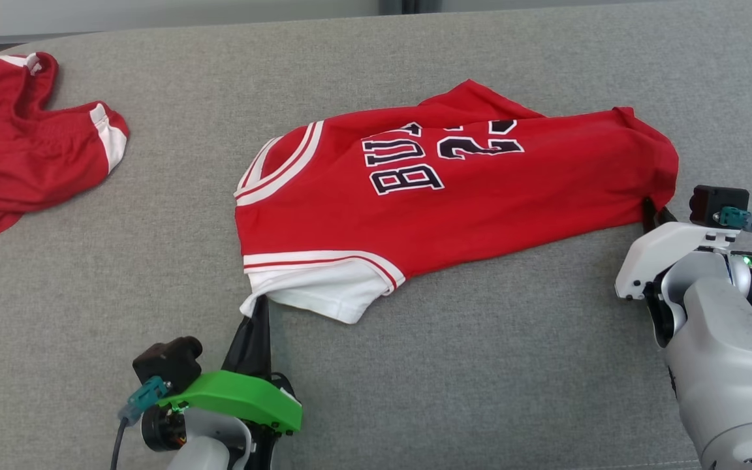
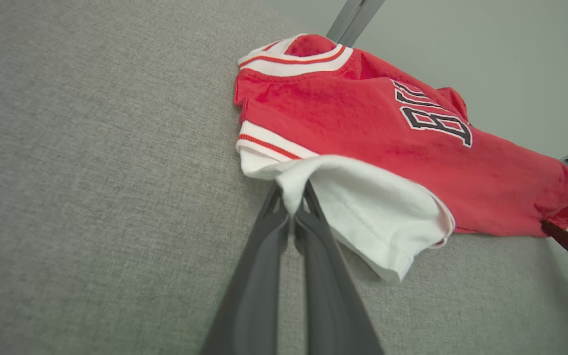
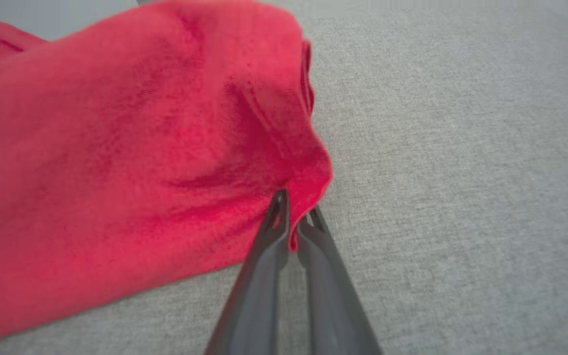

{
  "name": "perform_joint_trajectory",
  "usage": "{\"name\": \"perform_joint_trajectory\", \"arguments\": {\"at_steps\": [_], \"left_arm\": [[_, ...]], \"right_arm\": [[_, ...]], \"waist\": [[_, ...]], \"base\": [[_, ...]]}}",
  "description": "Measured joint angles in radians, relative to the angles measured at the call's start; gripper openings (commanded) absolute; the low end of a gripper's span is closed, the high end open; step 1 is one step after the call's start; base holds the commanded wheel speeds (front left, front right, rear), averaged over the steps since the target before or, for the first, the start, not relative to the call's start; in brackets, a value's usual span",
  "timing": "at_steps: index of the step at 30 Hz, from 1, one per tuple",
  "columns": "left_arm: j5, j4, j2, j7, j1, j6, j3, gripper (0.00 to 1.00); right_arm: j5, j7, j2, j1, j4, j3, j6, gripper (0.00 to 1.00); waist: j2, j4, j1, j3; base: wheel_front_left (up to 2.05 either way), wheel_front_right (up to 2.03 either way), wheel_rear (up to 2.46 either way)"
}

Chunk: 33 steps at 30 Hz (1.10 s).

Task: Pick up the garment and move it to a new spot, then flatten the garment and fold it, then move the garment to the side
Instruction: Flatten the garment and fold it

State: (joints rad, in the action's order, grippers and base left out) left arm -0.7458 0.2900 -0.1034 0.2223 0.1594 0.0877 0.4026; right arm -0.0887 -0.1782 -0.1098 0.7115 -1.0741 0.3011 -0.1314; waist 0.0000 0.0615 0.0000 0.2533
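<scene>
A broad grey woven-fabric counter (image 1: 480, 365) fills the space in front of the robot. Near its middle lies a red basketball jersey (image 1: 493, 196) with white-and-red striped trim, spread sideways and a little rumpled. Its neck opening points to the robot's left and its hem to the right. Black letters and numbers outlined in white (image 1: 408, 166) run across its chest, partly lost in a fold.

Well apart from it, at the far left corner, sits a second red garment with white side stripes (image 1: 17, 156), bunched up.

The pale grey right forearm (image 1: 722, 352) comes in from the lower right. The right hand (image 3: 294, 227) is pinched shut on the jersey's red hem corner, with a small tuck of cloth caught between the two dark fingers.

At the lower left, under a bright green wrist cover (image 1: 245, 398), the left hand (image 2: 294, 212) is closed tight on the edge of the jersey's white sleeve (image 1: 330, 290). The cloth drapes over its fingertips.
</scene>
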Motion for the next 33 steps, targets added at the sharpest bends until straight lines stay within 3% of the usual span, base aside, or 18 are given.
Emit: {"name": "perform_joint_trajectory", "arguments": {"at_steps": [7, 14, 17, 21, 23, 27, 33], "left_arm": [[0.0, -0.062, -0.011, 0.017, 0.011, 0.0, -0.035, 0.0], [0.017, -0.234, -0.056, 0.023, 0.045, 0.007, -0.077, 0.0], [0.029, -0.337, -0.089, 0.02, 0.053, 0.024, -0.1, 0.0], [0.057, -0.504, -0.139, -0.013, 0.06, 0.051, -0.124, 0.0], [0.07, -0.636, -0.174, -0.05, 0.078, 0.079, -0.148, 0.0], [0.101, -0.803, -0.228, -0.115, 0.117, 0.106, -0.166, 0.0], [0.124, -0.974, -0.279, -0.224, 0.213, 0.128, -0.176, 0.0]], "right_arm": [[0.077, -0.068, 0.012, 0.0, 0.01, -0.088, 0.0, 0.0], [0.242, -0.081, 0.038, -0.119, 0.225, -0.248, 0.0, 0.0], [0.332, -0.083, 0.034, -0.199, 0.388, -0.322, 0.0, 0.0], [0.406, -0.032, -0.021, -0.301, 0.676, -0.366, 0.0, 0.0], [0.425, 0.028, -0.043, -0.374, 0.917, -0.351, 0.0, 0.0], [0.418, 0.114, -0.044, -0.462, 1.238, -0.293, 0.0, 0.0], [0.377, 0.212, -0.011, -0.54, 1.586, -0.213, 0.0, 0.0]], "waist": [[0.0, -0.02, 0.0, -0.025], [0.0, -0.051, 0.0, -0.08], [0.0, -0.066, 0.0, -0.11], [0.0, -0.089, 0.0, -0.15], [0.0, -0.106, 0.0, -0.177], [0.0, -0.131, 0.0, -0.203], [0.0, -0.157, 0.0, -0.206]], "base": [[0.0, 0.0, 0.0], [0.0, 0.0, 0.0], [0.0, 0.0, 0.0], [0.0, 0.0, 0.0], [0.0, 0.0, 0.0], [0.0, 0.0, 0.0], [0.0, 0.0, 0.0]]}}
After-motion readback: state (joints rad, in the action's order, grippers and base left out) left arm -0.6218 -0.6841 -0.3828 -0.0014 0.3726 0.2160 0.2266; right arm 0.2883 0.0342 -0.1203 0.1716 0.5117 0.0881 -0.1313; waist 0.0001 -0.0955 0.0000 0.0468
